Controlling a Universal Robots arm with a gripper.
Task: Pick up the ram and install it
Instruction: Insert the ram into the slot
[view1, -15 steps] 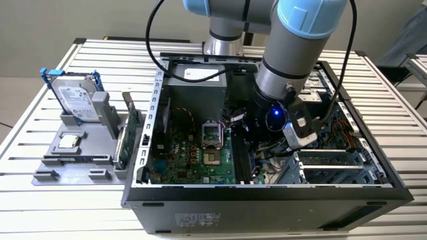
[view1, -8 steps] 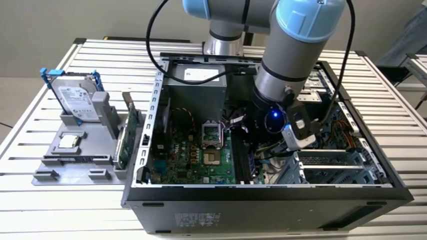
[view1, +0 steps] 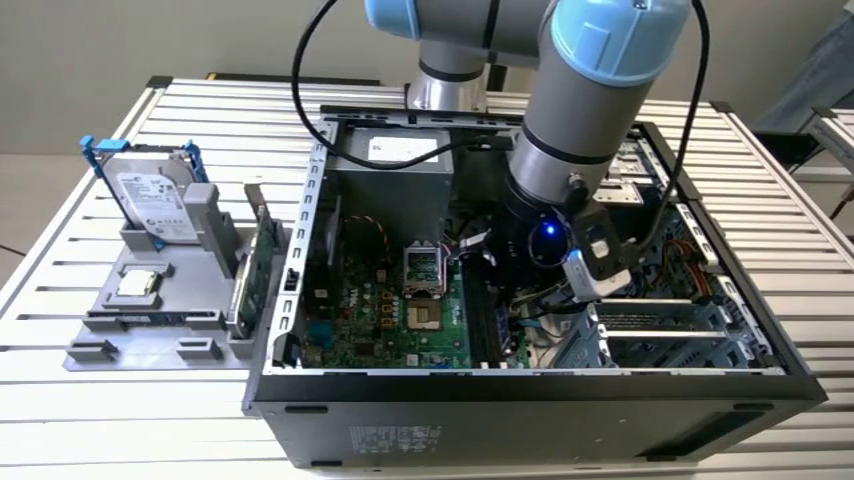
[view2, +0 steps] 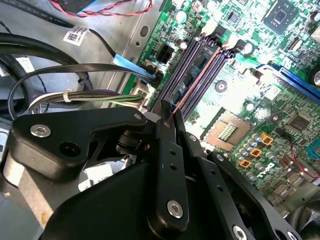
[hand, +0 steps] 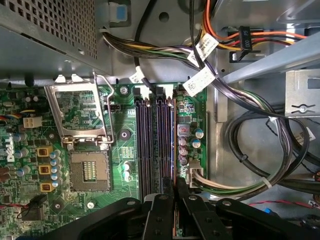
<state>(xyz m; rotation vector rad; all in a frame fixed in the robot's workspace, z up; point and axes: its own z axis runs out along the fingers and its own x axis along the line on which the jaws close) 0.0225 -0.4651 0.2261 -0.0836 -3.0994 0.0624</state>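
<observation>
The ram (view2: 194, 81) is a thin dark stick seen edge-on, running between the fingertips along the row of dark memory slots (view2: 186, 64) on the green motherboard. My gripper (view2: 167, 114) is shut on its middle, one black finger on each side. In the first wrist view the ram (hand: 174, 172) lines up with the slot nearest the cables, beside the other memory slots (hand: 151, 140), with the gripper (hand: 175, 189) over it. I cannot tell whether it is seated in the slot. In the exterior view the arm's wrist (view1: 574, 240) reaches down into the open computer case (view1: 534, 385).
The empty processor socket (hand: 90, 172) with its raised metal frame lies beside the slots. Thick cable bundles (hand: 240, 150) run close on the other side. Outside the case, on the exterior view's left, a grey holder (view1: 147, 320) carries a hard drive (view1: 147, 200) and a green card (view1: 260, 265).
</observation>
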